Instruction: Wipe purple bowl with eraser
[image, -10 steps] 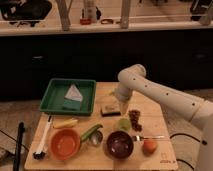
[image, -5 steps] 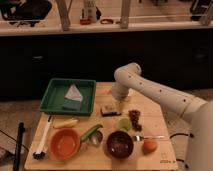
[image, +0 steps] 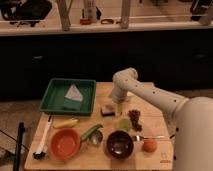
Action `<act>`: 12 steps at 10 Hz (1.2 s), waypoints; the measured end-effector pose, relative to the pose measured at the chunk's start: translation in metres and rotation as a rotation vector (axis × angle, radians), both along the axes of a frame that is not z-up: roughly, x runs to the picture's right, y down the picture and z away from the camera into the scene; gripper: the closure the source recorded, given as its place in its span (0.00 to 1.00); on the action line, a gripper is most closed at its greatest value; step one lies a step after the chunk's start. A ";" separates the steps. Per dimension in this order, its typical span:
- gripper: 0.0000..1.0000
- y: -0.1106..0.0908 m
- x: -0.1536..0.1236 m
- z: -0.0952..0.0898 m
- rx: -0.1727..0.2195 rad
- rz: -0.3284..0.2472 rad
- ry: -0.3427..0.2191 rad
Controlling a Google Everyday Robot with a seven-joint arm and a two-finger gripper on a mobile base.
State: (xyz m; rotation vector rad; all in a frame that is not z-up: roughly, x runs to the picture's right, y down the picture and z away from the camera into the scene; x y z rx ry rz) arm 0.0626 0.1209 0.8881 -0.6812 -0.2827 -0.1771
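Observation:
The purple bowl (image: 120, 144) stands upright near the table's front edge, right of centre, dark and glossy inside. The eraser (image: 106, 110), a small tan block with a dark base, lies on the table in the middle, behind the bowl. My gripper (image: 114, 103) hangs from the white arm (image: 150, 95), which reaches in from the right. It is just above the eraser's right back edge, close to it or touching it. The gripper is well behind the bowl and apart from it.
A green tray (image: 52, 102) holding a folded cloth (image: 73, 95) sits back left. An orange bowl (image: 65, 144), a yellow banana-like piece (image: 66, 122), a brush (image: 42, 144), a green vegetable (image: 90, 132), a green fruit (image: 124, 124), dark grapes (image: 135, 118), a fork (image: 149, 137) and an orange (image: 149, 145) lie around the purple bowl.
The arm has swung left and the gripper has come down toward the eraser. The bowl, the eraser and the other things have not moved.

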 end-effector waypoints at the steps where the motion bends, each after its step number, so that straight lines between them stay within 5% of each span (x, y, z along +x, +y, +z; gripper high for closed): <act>1: 0.21 0.007 -0.001 0.007 -0.013 0.001 0.001; 9: 0.96 0.021 -0.007 0.025 -0.034 0.016 -0.037; 12: 1.00 0.019 -0.016 0.016 -0.020 -0.034 -0.109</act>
